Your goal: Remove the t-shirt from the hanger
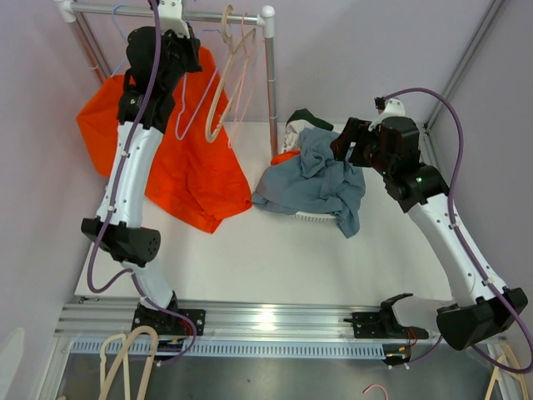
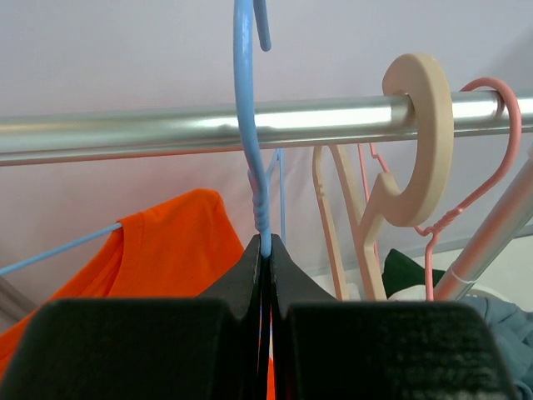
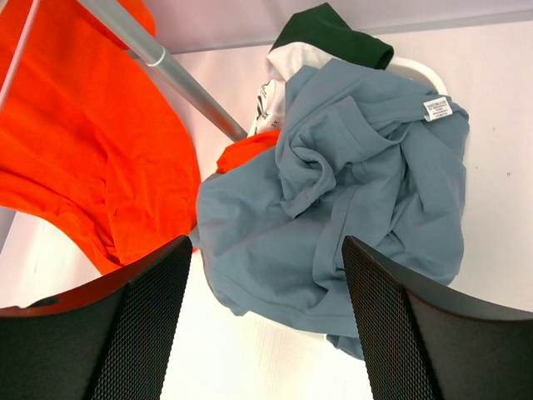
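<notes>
Rail (image 2: 125, 132), far-left corner: left gripper (image 2: 265, 254) clamped on blue hanger (image 2: 245, 125); right gripper (image 3: 266, 250) wide, empty. Orange t-shirt (image 1: 191, 175) looks limp; grab shoulder.

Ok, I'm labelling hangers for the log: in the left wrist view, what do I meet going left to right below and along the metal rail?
Orange t-shirt → thin blue plastic hanger, pinched in the left gripper → thick beige hanger → thin pink hanger.
</notes>
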### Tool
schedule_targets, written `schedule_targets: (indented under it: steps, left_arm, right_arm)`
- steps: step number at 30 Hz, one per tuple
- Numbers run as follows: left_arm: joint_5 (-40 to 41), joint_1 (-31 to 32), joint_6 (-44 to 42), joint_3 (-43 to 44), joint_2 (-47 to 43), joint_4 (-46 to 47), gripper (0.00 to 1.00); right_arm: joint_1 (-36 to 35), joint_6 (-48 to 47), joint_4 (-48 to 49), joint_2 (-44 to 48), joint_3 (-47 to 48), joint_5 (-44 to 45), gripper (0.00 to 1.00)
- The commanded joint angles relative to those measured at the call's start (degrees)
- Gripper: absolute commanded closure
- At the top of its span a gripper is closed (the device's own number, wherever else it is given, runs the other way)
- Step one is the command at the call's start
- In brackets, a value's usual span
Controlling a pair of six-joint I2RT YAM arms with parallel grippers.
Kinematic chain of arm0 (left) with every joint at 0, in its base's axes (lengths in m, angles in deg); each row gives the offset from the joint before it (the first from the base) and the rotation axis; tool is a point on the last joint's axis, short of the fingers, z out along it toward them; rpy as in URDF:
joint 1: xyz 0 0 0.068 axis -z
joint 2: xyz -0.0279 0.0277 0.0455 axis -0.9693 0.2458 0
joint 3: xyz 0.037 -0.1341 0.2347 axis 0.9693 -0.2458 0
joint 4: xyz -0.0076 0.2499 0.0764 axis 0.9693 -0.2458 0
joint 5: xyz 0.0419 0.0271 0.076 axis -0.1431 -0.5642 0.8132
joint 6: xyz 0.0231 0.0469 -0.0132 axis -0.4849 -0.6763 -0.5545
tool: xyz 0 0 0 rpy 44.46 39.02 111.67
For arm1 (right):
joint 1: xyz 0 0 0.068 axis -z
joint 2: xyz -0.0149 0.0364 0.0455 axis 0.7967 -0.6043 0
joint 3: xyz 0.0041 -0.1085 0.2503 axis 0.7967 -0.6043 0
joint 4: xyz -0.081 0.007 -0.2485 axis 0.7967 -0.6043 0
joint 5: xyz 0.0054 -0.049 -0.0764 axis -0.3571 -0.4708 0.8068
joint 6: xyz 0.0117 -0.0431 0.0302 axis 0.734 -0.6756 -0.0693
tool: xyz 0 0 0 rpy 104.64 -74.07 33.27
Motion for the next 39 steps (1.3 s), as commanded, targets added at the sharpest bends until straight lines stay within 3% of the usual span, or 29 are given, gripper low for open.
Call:
schedule_targets:
  steps: [1,10,13,15,17,18,24,30,31,34,36,39]
  left_arm:
    - [-3.0,-0.3,0.1,6.1,2.8,-0.8,0.99]
    - [-2.2,3.8,-1.1,5.8,5.7,0.1,0.99]
    - [-1.6,4.4,-1.2,5.7,5.8,0.2,0.89]
    - [-2.2,4.4,-1.0,5.6,5.6,-0.1,0.97]
    - [-2.1,4.4,-0.8,5.5,5.2,-0.5,0.96]
    - [-1.6,4.4,-0.9,5.2,4.6,-0.4,0.85]
    - [-1.3,4.2,-4.0,4.3,0.6,-1.7,0.74]
    - [-1.0,1.6,-3.3,-2.9,-7.9,-1.4,0.5]
    - [-0.8,1.1,-2.8,-5.3,-9.2,-0.2,0.41]
    - [-1.5,-2.7,0.0,-10.6,-14.7,3.7,0.24]
    - [-2.4,-6.8,3.8,-14.4,-17.0,4.9,0.19]
    - [-1.6,-10.2,2.6,-14.4,-16.1,4.4,0.15]
  right_arm:
    - [-0.3,-1.0,2.0,1.7,-1.1,-0.7,0.22]
    - [-0.2,-0.9,2.5,2.8,-1.6,-0.7,0.22]
    - [-0.1,-0.7,2.7,2.8,-1.9,-0.9,0.22]
    - [-0.1,-0.7,2.6,2.5,-2.1,-0.9,0.22]
    - [-0.2,-0.5,2.8,2.5,-2.3,-1.1,0.22]
    - [-0.2,-0.3,3.1,2.4,-2.7,-1.3,0.22]
    - [-0.3,0.3,3.4,2.2,-3.2,-1.6,0.22]
    - [-0.3,0.5,5.1,2.1,-3.7,-4.8,0.22]
    - [-0.4,0.4,5.3,2.0,-3.6,-6.1,0.22]
    - [-0.6,0.4,5.4,1.6,-3.1,-6.9,0.21]
    - [-0.5,0.3,5.0,1.2,-2.5,-7.4,0.21]
    - [-0.6,0.2,4.1,1.3,-1.4,-8.1,0.21]
